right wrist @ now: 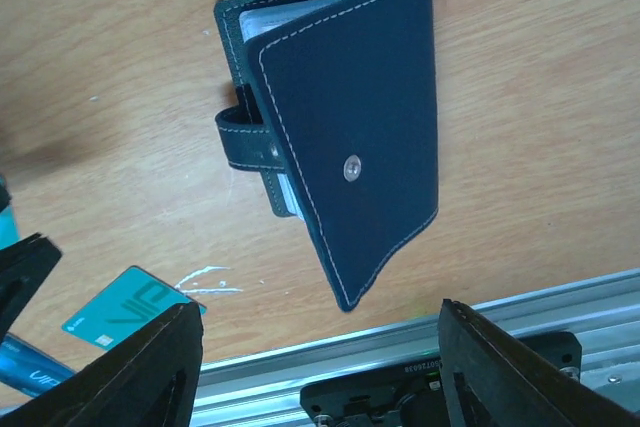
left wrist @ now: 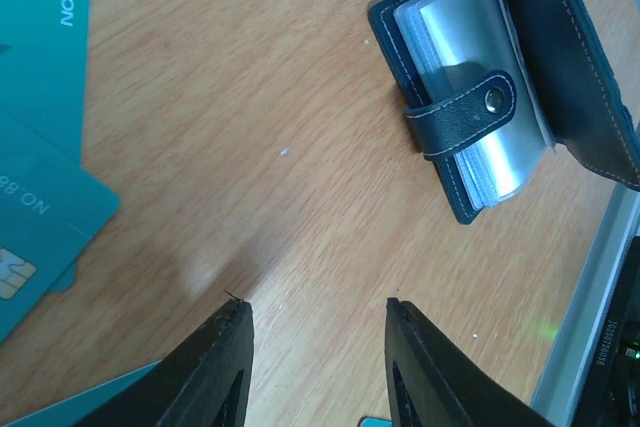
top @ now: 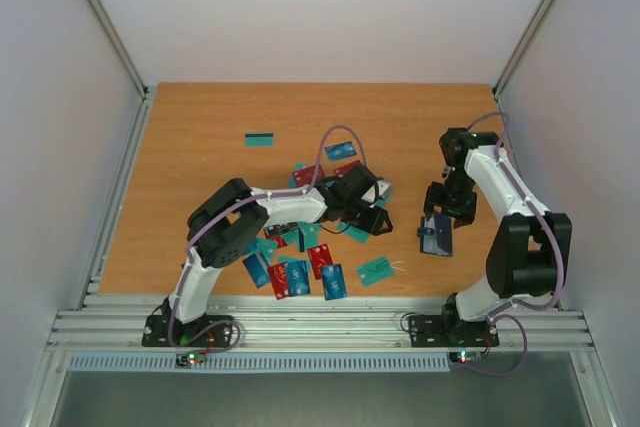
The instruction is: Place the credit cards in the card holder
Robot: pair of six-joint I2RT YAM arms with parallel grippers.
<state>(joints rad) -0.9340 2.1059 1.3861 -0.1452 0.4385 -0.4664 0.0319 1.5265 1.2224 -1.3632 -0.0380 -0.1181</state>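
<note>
left claw (left wrist: 318,312): part open, empty | right claw (right wrist: 318,315): wide open, empty | holder (right wrist: 340,137): lying just ahead of right claw, cover (right wrist: 350,97) ajar | handling: probably light and floppy, sleeves (left wrist: 470,77) slick; pinch cover's free edge | cards (left wrist: 40,197): left of left claw, thin, stiff, flat; take by an edge

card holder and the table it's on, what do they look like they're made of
Card holder: looks like leather or faux leather, matte navy, pale edge stitching, shiny metal snap; inner sleeves look like glossy clear plastic. Table: wood or wood-look laminate, smooth, with visible grain.
</note>
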